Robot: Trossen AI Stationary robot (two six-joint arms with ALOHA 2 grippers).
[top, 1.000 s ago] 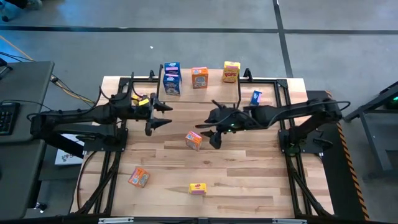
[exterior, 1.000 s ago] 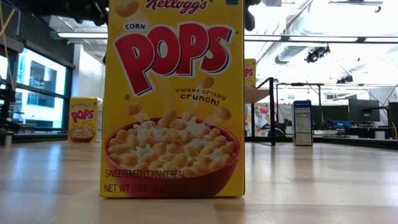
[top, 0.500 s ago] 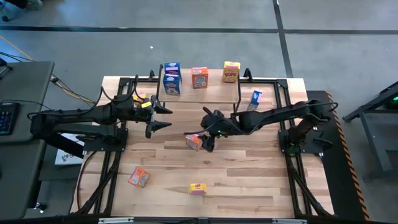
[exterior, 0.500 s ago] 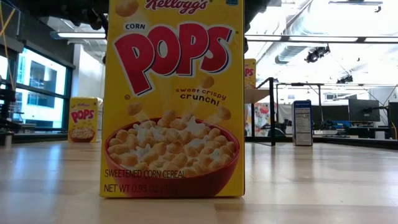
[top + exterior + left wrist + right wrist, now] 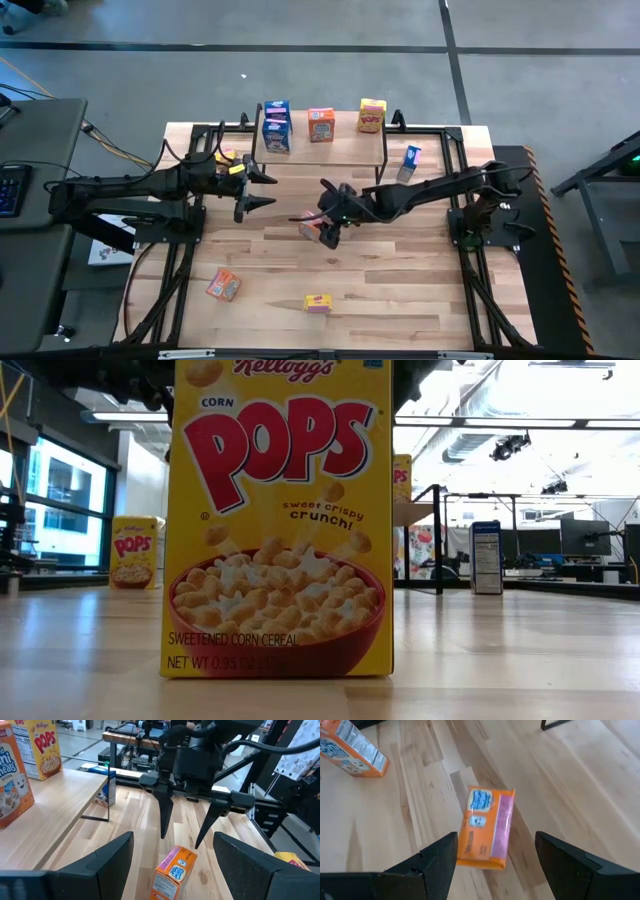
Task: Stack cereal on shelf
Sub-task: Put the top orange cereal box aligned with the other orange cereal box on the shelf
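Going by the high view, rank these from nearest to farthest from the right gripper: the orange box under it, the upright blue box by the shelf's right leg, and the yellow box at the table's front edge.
From the right gripper, open over the table's middle:
1. Orange box, directly beneath the fingers, mid-table.
2. Yellow box, toward the table's front edge.
3. Blue box, beside the shelf's right leg, toward the back.

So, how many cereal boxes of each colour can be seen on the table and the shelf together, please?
Blue cereal boxes: 3
Orange cereal boxes: 3
Yellow cereal boxes: 3
Total: 9
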